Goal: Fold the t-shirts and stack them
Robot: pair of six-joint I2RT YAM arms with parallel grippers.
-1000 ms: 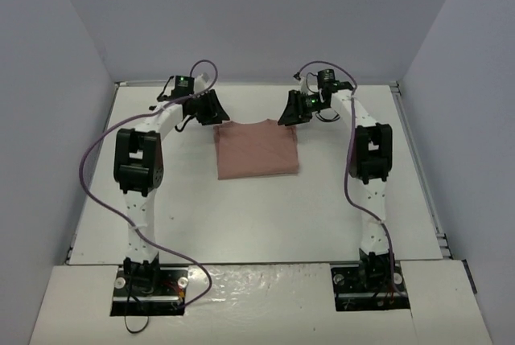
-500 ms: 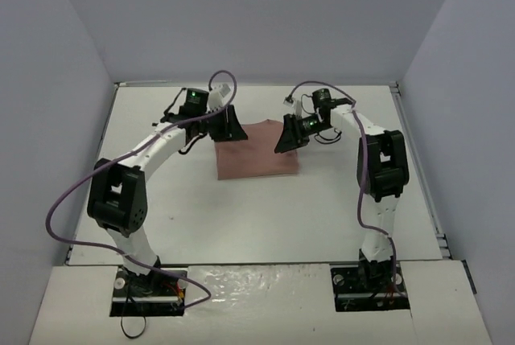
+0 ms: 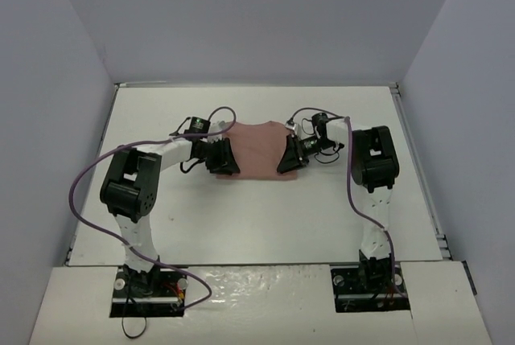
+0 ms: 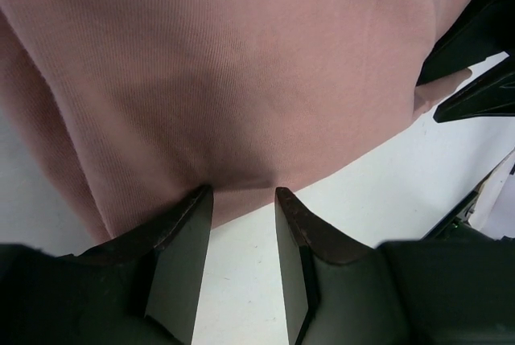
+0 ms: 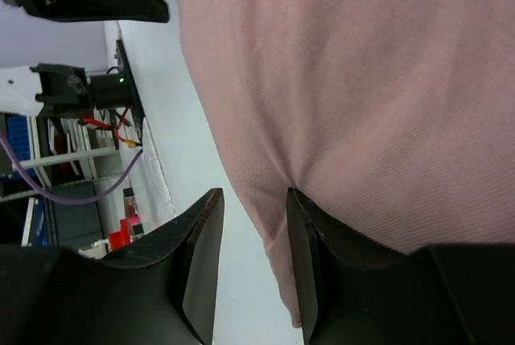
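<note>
The dusty-pink t-shirt point(image 3: 257, 150) lies folded into a small rectangle on the white table, plain side up, with no print showing. My left gripper point(image 3: 225, 160) is at its left near edge and my right gripper point(image 3: 287, 160) at its right near edge. In the left wrist view the gripper point(image 4: 241, 192) is open, with both fingertips touching the hem of the shirt point(image 4: 241, 63) and bare table between them. In the right wrist view the gripper point(image 5: 253, 194) is open. One fingertip point(image 5: 294, 196) presses into the shirt point(image 5: 362, 80); the other is over the table.
The white table point(image 3: 265, 216) is boxed in by grey walls on the left, back and right. Purple cables point(image 3: 80, 192) loop beside both arms. The right gripper's black fingers point(image 4: 475, 47) show at the shirt's far corner in the left wrist view.
</note>
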